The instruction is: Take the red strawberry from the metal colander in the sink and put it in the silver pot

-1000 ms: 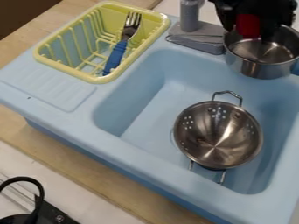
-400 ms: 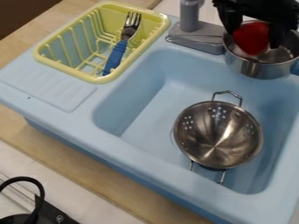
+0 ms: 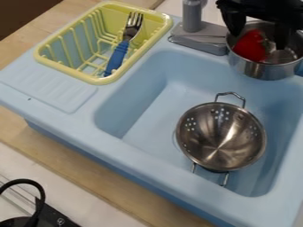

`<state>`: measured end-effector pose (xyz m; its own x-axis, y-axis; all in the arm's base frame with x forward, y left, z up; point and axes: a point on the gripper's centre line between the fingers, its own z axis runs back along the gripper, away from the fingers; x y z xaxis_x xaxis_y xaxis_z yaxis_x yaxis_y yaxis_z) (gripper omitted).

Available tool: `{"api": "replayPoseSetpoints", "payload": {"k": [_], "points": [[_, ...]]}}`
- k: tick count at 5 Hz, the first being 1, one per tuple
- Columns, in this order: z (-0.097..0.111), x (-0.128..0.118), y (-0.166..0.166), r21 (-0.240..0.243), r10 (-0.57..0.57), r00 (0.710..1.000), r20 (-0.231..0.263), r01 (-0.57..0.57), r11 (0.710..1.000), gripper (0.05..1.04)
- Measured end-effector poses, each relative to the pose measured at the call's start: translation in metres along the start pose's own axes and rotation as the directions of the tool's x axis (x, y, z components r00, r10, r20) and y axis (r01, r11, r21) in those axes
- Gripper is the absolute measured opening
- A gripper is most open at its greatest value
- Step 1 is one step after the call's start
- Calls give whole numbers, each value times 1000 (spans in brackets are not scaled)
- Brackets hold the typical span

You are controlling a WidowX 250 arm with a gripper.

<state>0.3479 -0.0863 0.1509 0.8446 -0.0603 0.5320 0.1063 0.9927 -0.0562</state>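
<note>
Hangs over a steel pot (image 3: 262, 71) at the far right, with the jaws of a black gripper (image 3: 259, 41) spread apart and released. Has a red object (image 3: 251, 45) just below, lying in the left part of the pot. Stands near a grey faucet (image 3: 191, 15) to the left. Has a metal colander (image 3: 222, 133) nearer, in the blue sink (image 3: 136, 153), and a blue-handled fork (image 3: 118, 55) in a yellow rack (image 3: 103, 80) at far left.

colander (image 3: 220, 136): glossy metal | pot (image 3: 265, 70): shiny smooth metal | sink (image 3: 142, 153): smooth plastic, soft sheen | dish rack (image 3: 72, 73): plastic | fork handle (image 3: 116, 57): plastic-looking
</note>
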Motion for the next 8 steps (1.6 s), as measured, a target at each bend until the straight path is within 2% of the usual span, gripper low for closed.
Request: {"api": "replayPoseSetpoints", "payload": {"k": [1, 2, 3, 4, 5, 6, 7, 8], "points": [[0, 0, -2, 7, 0, 1000, 4, 0, 1000, 1001], [9, 3, -2, 15, 0, 1000, 28, 0, 1000, 1001], [23, 6, -2, 22, 20, 998, 57, -22, 1000, 1001], [40, 1, -2, 40, 42, 997, 60, -45, 998, 1001], [53, -13, 6, 64, 89, 996, -15, -87, 994, 1001], [78, -38, 20, 84, 157, 987, -14, -155, 984, 1001], [85, -66, 45, 143, 223, 975, -24, -217, 966, 1001], [80, -86, 76, 208, 302, 952, -50, -285, 936, 1001]]}}
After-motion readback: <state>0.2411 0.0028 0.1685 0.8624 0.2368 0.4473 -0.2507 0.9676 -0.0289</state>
